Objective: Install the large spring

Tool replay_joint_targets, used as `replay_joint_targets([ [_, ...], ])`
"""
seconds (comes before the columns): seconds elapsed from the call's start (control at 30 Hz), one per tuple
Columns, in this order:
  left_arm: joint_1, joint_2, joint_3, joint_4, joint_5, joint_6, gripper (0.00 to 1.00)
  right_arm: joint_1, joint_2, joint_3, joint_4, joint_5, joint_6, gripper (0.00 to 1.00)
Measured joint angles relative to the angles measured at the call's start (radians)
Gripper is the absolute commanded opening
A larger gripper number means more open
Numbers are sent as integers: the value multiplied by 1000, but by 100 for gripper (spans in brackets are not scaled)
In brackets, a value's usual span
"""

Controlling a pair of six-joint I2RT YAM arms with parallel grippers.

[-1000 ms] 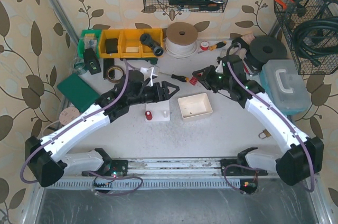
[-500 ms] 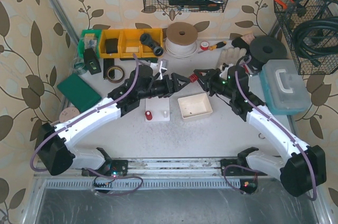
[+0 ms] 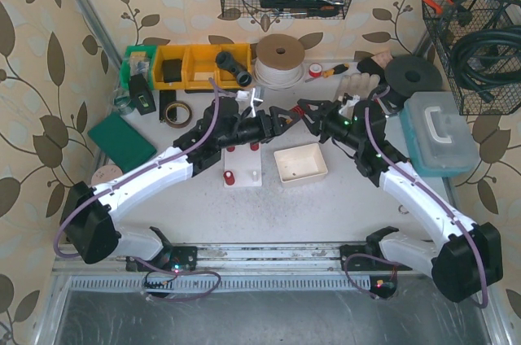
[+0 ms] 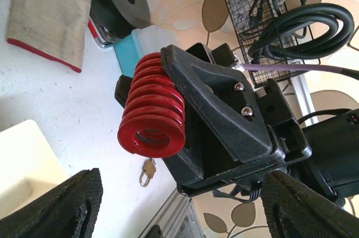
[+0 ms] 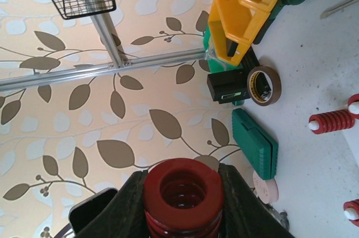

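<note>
My right gripper [image 3: 304,111] is shut on the large red spring [image 5: 182,193], held in the air with its open end facing the left arm. The spring also shows in the left wrist view [image 4: 152,108], clamped between the right gripper's black fingers [image 4: 216,95]. My left gripper [image 3: 284,120] is open and empty, its fingertips [image 4: 70,207] spread wide just short of the spring's end. The white base block [image 3: 243,171] lies on the table below the left arm, with small red springs [image 3: 230,176] on three pegs and a bare white peg [image 3: 254,174] beside them.
A cream tray [image 3: 301,163] sits right of the base block. Yellow bins [image 3: 199,64], a tape roll [image 3: 175,111] and a green case [image 3: 120,140] lie at the back left. A blue-lidded box [image 3: 440,129] stands at the right. A padlock [image 3: 404,208] lies near the front right.
The left arm swung toward the right one over the table's middle. The right gripper lifted the large spring a little, and the open left gripper came up to face it.
</note>
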Motion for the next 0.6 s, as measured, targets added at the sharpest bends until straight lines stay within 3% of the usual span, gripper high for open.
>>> replay_joint_targets([
  [0.6, 0, -1, 14, -58, -41, 43, 77, 53, 3, 23, 23, 4, 13, 0],
])
